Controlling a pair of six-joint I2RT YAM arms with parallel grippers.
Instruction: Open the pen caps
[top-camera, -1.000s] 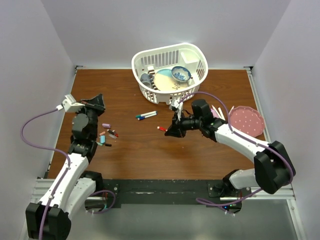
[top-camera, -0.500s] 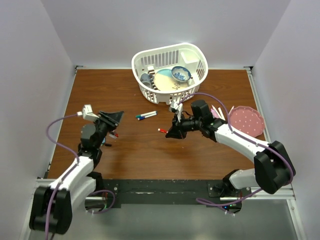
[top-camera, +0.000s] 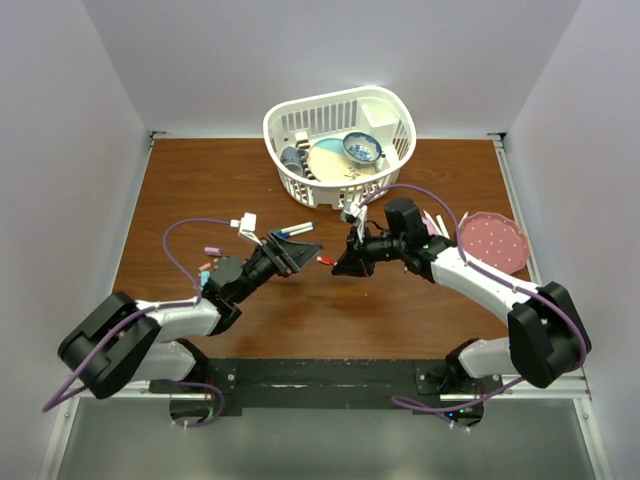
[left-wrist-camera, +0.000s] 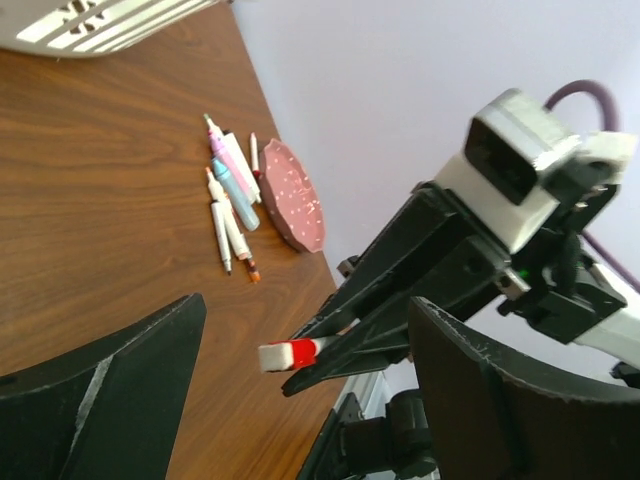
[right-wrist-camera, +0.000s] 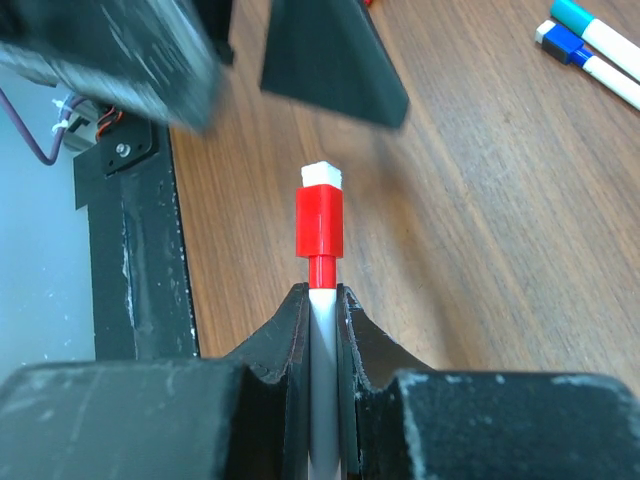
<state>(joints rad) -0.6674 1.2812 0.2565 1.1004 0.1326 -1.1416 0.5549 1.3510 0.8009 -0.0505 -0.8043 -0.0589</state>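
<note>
Red cap (right-wrist-camera: 320, 222) still on
Right gripper (right-wrist-camera: 322, 298) clamps the marker (right-wrist-camera: 323, 345); left gripper (left-wrist-camera: 300, 400) sits wide open near the cap, holding nothing.

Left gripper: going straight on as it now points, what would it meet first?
Probably the red pen cap on the marker in the right gripper, though depth is unclear.
</note>
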